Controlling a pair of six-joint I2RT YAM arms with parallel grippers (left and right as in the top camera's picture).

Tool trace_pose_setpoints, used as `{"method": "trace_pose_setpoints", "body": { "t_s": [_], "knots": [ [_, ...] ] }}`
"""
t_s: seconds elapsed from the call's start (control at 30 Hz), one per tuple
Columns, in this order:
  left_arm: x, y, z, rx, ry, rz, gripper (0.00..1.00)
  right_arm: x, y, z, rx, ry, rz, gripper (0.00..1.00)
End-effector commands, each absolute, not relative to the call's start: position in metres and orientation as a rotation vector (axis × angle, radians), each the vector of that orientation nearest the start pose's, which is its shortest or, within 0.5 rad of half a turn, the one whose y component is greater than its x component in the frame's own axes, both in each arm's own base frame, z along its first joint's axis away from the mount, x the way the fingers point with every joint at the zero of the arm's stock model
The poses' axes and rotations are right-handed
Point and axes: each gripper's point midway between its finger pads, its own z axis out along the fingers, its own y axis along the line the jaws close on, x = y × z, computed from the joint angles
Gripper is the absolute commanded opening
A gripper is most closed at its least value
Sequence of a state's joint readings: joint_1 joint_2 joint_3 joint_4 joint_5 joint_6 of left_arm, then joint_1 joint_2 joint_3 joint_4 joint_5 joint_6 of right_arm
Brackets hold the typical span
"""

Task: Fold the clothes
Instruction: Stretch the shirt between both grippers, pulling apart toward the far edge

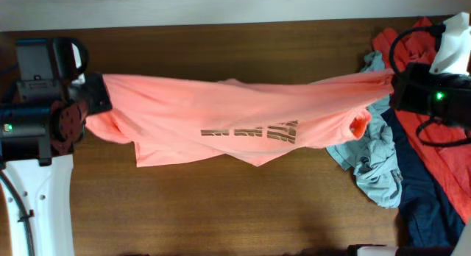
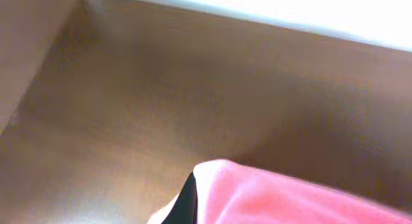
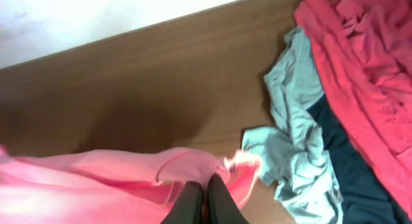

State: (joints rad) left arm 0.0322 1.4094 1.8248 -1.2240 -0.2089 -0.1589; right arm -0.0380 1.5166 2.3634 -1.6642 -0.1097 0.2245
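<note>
Left gripper [image 1: 98,94], at nine o'clock, pinches one end of the salmon-pink shirt [image 1: 221,116]; right gripper [image 1: 395,85], at three o'clock, pinches the other end. Between them the shirt spans the middle of the table [image 1: 221,212], its printed front sagging toward six. A grey-blue garment [image 1: 372,164], a red garment [image 1: 441,164] and a navy garment [image 1: 419,208] lie heaped from three to five o'clock.

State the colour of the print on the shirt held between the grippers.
Dull bronze-brown; the print shows best on the pink shirt in the overhead view.
</note>
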Motion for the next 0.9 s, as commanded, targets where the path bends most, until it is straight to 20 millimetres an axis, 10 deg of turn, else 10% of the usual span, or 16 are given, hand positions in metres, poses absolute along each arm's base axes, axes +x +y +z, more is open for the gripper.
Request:
{"method": "trace_pose_setpoints", "body": {
  "t_s": [0.0,0.3,0.6,0.87],
  "knots": [
    [0.376,0.053,0.385,-0.35,2.161,0.175,0.01,0.322,-0.006,0.411,0.261,2.389,0.126,0.04],
    [0.448,0.054,0.419,-0.305,1.92,0.141,0.0,0.379,-0.004,0.423,0.173,2.264,0.138,0.04],
    [0.476,0.048,0.44,-0.224,1.801,0.132,0.0,0.416,-0.008,0.43,0.129,2.18,0.11,0.04],
    [0.518,0.043,0.413,-0.155,1.812,0.121,0.0,0.46,-0.009,0.394,0.097,2.235,0.094,0.04]
  ]
}}
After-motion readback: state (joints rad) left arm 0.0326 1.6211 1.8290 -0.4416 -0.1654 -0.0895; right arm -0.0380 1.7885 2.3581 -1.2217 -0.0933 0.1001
